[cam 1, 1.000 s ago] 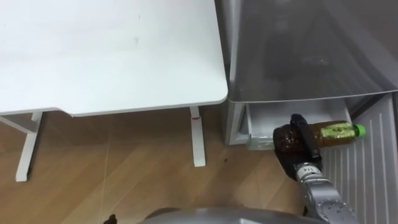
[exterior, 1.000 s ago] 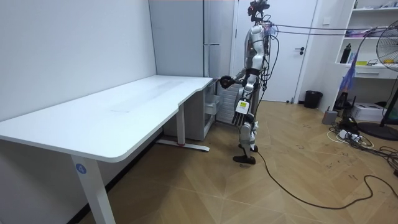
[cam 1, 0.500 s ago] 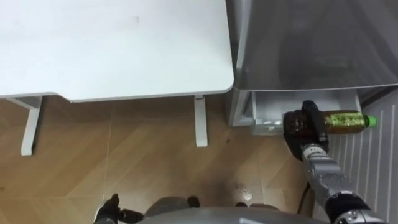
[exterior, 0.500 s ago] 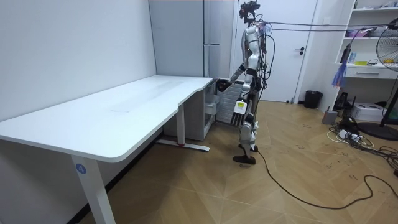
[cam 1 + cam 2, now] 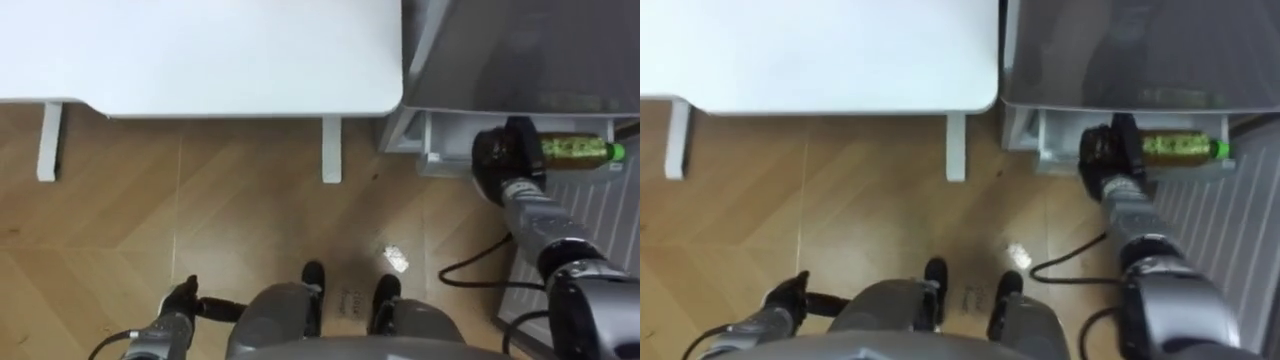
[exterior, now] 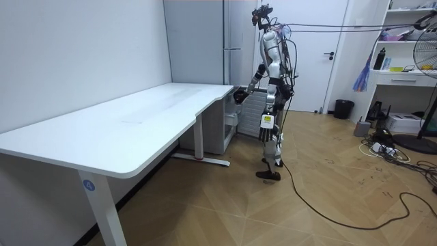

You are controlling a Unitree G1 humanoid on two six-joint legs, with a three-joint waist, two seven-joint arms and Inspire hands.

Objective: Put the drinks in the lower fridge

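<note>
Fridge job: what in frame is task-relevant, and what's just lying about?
Job: drink bottle, held in right robot hand; grey fridge, lower compartment open.
Lying about: white desk, black bin, floor fan.

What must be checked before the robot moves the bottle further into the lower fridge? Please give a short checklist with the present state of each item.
1. Grip: right hand is curled round the bottle: ok.
2. Cap: green cap is on the bottle: ok.
3. Access: lower fridge door stands open and the white lower compartment is exposed: ok.
4. Free room inside the compartment: cannot tell, as the fridge body hides it from above.
5. Left hand hangs low at the robot's side, far from the fridge: ok.
</note>
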